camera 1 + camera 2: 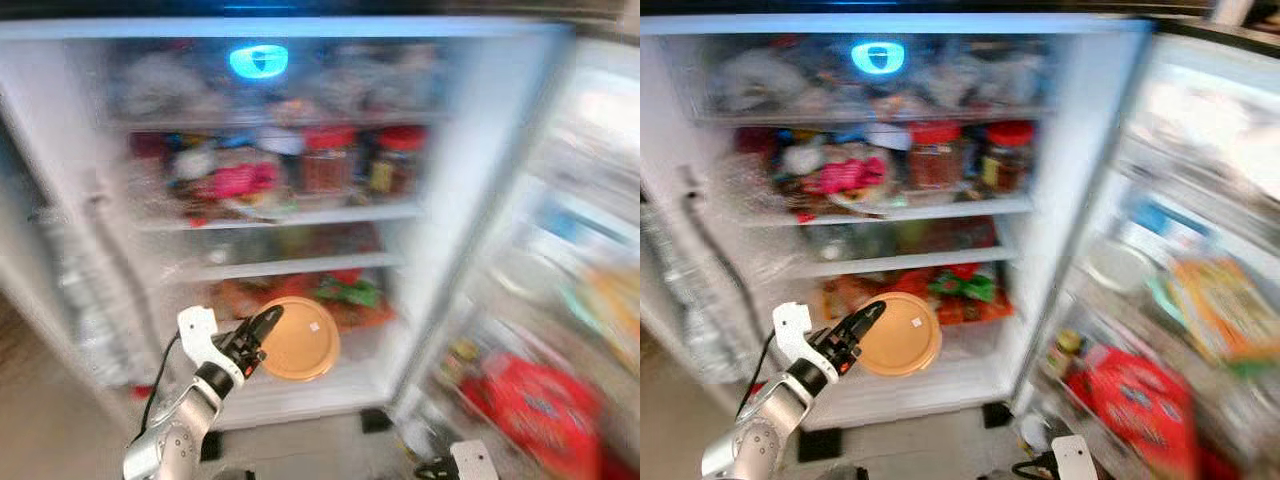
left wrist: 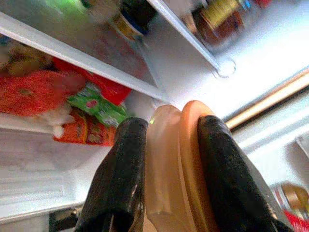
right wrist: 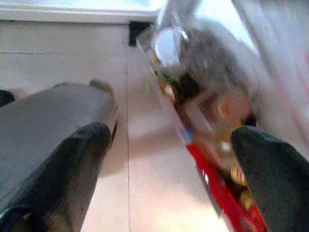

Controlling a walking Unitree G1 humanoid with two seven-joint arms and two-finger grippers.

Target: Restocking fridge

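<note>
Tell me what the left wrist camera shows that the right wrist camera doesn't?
Left wrist: the left gripper shut on a tan lid held edge-on, with fridge shelves and red and green packets behind. Right wrist: the right gripper open and holding nothing, hanging low over the floor beside the fridge door's bin of blurred goods. Both show two black fingers and part of the open fridge.

Head stereo, perhaps near, facing fridge [image 1: 480, 200].
</note>
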